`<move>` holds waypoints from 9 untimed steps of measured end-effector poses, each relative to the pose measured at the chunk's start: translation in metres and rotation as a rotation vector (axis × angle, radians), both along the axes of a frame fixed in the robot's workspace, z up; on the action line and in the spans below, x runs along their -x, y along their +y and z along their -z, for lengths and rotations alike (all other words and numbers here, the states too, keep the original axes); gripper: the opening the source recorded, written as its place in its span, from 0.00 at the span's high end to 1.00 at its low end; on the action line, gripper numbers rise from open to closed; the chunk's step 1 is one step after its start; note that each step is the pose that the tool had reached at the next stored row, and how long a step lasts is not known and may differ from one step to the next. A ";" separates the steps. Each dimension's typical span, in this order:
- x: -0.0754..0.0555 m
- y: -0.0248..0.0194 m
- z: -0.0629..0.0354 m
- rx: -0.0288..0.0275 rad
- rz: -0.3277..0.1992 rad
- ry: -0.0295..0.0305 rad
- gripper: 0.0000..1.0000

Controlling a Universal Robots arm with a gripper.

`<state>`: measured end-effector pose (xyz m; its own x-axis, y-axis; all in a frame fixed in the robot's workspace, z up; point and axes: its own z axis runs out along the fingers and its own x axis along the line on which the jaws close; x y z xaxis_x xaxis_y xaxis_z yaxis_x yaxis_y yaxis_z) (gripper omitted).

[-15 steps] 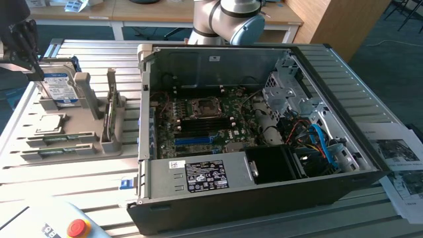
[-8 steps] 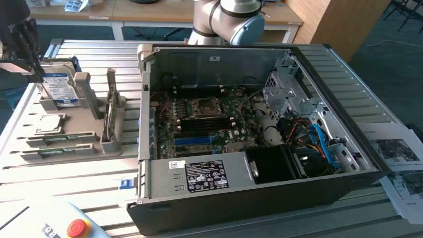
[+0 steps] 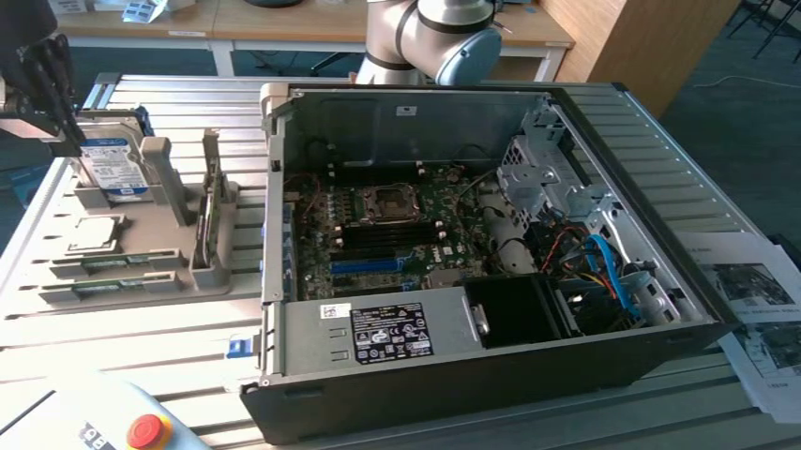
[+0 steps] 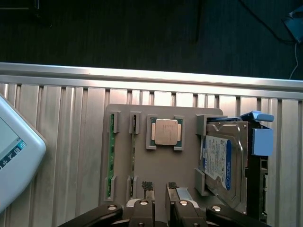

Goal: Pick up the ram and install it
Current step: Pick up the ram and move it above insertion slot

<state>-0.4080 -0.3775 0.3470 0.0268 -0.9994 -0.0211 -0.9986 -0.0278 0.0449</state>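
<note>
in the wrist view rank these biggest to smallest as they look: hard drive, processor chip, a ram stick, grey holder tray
1. grey holder tray
2. hard drive
3. processor chip
4. ram stick, seen edge-on: longer than the chip but far thinner, so that pair is unsure

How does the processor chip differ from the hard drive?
The processor chip is small and square; the hard drive is larger and oblong. The processor chip lies flat, while the hard drive stands on edge. The processor chip shows a plain silver face; the hard drive carries a white and blue label. Both sit in brackets of the gray holder.
</note>
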 end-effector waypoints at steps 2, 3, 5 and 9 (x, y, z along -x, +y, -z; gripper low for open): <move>0.000 -0.0008 0.0002 -0.0002 0.000 -0.0003 0.76; 0.000 -0.0016 0.0001 -0.0001 0.000 -0.0002 0.76; 0.000 -0.0034 0.0000 -0.0001 0.000 0.0000 0.76; 0.000 -0.0076 0.0000 0.0000 0.000 -0.0001 0.76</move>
